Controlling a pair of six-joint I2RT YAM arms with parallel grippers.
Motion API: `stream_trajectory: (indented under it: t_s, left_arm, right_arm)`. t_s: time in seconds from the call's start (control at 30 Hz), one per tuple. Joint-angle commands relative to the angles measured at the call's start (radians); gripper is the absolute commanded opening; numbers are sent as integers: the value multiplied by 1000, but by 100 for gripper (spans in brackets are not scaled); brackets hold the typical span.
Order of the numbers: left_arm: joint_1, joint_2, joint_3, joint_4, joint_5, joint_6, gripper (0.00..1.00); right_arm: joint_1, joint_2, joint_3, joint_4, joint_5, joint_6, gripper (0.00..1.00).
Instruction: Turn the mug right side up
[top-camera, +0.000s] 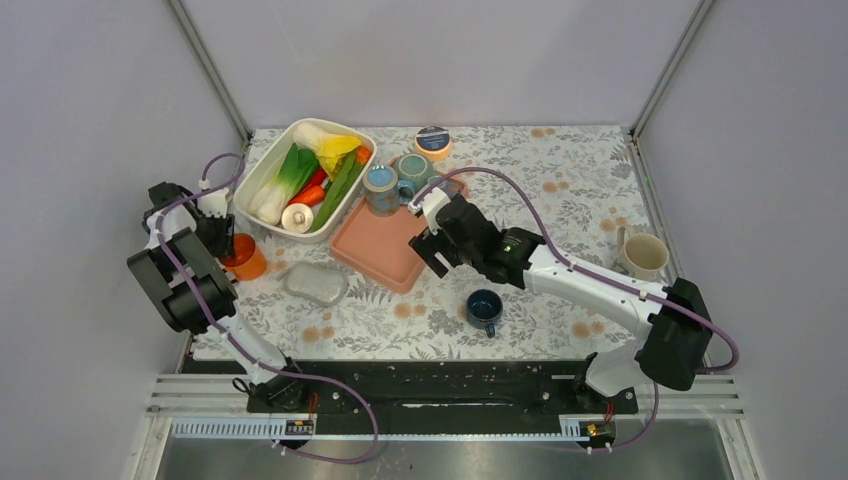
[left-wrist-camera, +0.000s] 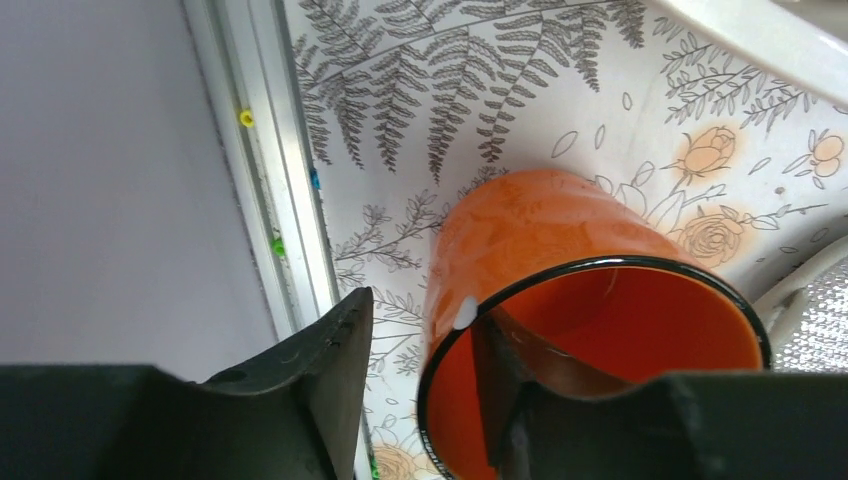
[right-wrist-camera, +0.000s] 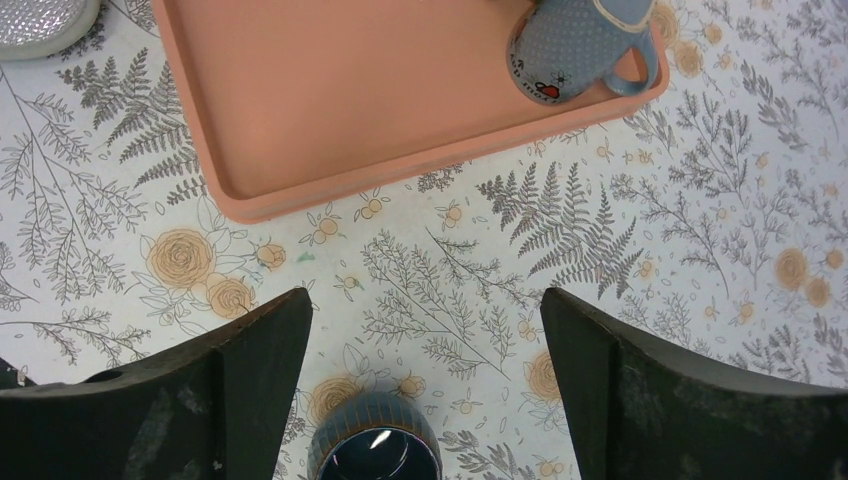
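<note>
The left claw stands released astride the wall of the orange mug. One finger is inside the mouth, and the other is outside with a strip of table showing between it and the rim. The mug's mouth faces the wrist camera. Its handle is out of sight, its near rim is cut off by the claw's body, and we cannot tell whether the base sits flat. Overhead, this mug lies at 4 o'clock from the left claw, by the table's left edge.

The right claw hangs released, fingers wide apart, over bare cloth. At its 6 o'clock in the wrist view a dark blue mug is cropped by the frame. At 1 o'clock a blue dotted mug, its top cut off, sits on a salmon tray.

We count six mugs: orange, dark blue, dotted, blue-and-brown, a green mug and a cream mug. There is one tray, one white basin of vegetables, one round tin, and one silver lump we cannot identify.

The table wears a white cloth printed with grey ferns and orange blossoms. Plain pale walls close three sides.
</note>
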Motion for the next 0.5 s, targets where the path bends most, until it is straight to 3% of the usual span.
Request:
stream_trajectory:
  t_s: [0.0,0.27,0.37,0.47]
  left_arm:
    - [23,-30,46,29,43,6,49]
    - [4,-191,102,-82,139,6,58]
    - [-94,-269,110,-135,134,27,60]
    - [-280,-326,126,-170,84,50,65]
  right_arm:
    - [-47,-29,-7,20,-55,68,94]
    - [-75,-79,-78,44,-60,113,94]
    - [-109,-127,-132,60,-66,136,94]
    - [-157,-180,-195,67,-83,167,94]
